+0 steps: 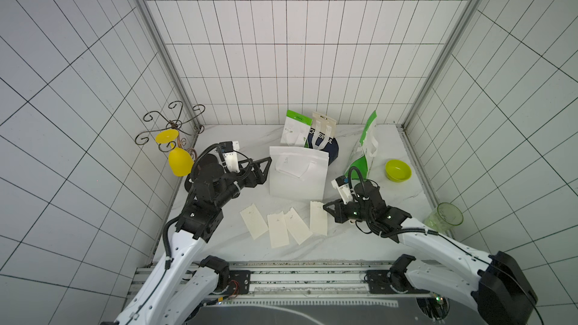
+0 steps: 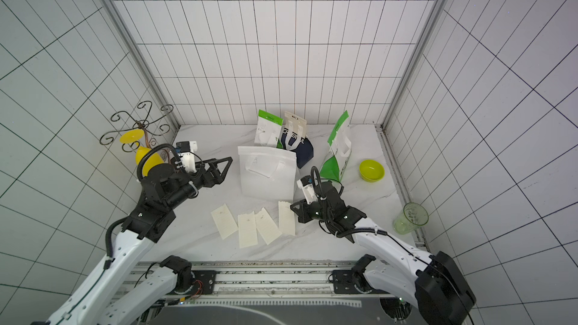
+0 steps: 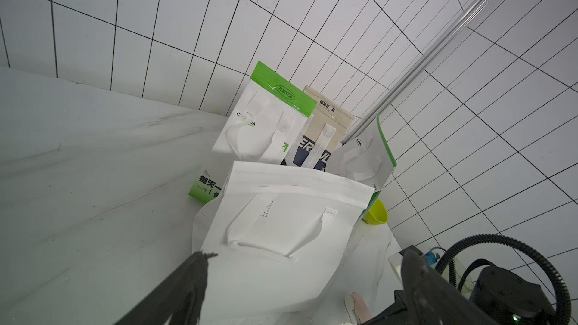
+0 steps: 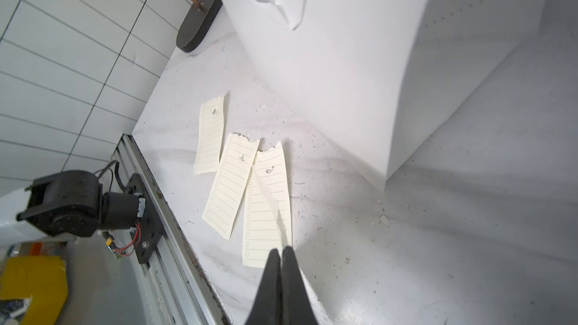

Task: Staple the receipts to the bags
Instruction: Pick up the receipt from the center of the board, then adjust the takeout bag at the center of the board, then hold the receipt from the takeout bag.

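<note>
Right gripper (image 1: 325,206) pressed shut on the rightmost receipt (image 1: 318,221) at its edge (probably to carry it to the plain white bag (image 1: 298,179) just behind), left gripper (image 1: 266,166) spread wide beside that bag, other receipts (image 1: 276,229) flat on the table (image 1: 237,245).

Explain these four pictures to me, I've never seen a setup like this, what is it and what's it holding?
This is a robot with two arms at a marble table. Two pictures look down from overhead; the other two come from a camera on each wrist. Toward the back are four paper bags: a plain white bag in front, a navy bag, and two green-and-white bags. Four receipts lie in a row nearer the robot. The right gripper is shut and seems to pinch the edge of the end receipt. The left gripper is open and empty, beside the white bag. A green bowl and a clear cup sit to the right.
</note>
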`<state>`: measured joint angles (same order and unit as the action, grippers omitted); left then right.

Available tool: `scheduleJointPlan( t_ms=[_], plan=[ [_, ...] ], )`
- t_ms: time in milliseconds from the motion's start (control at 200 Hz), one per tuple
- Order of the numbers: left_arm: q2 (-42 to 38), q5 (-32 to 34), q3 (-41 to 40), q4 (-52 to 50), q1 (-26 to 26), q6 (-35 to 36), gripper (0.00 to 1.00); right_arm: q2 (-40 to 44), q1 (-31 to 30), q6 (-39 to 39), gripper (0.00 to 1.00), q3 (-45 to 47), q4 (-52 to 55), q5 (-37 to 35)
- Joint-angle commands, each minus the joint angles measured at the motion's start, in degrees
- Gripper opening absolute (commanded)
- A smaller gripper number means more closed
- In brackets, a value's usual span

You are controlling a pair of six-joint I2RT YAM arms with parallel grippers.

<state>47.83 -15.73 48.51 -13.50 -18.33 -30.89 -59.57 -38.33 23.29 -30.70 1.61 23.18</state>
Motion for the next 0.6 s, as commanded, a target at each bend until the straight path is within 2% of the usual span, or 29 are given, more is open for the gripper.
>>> scheduleJointPlan(
  t_ms=[0,205,395,480,595],
  plan=[
    [6.25,-3.42,5.82,4.37,0.62,0.83,0.95,1.63,-0.62,-9.31,0.0,-10.68,3.46,-0.25],
    [23.63,-9.67,16.21,9.8,3.55,3.89,0.88,-1.48,-0.31,-12.96,0.0,-19.37,2.29,-1.97],
    [36.58,-14.05,22.35,14.67,3.85,5.02,0.89,-8.87,1.98,-15.01,0.0,-28.52,2.36,0.27],
    [39.87,-16.41,23.3,14.47,3.81,3.99,0.86,-10.42,2.33,-16.04,0.0,-31.18,3.95,0.2],
    [40.08,-16.53,21.1,14.26,3.83,1.26,0.85,-11.87,3.09,-16.51,0.0,-32.18,5.46,0.98]
  ],
)
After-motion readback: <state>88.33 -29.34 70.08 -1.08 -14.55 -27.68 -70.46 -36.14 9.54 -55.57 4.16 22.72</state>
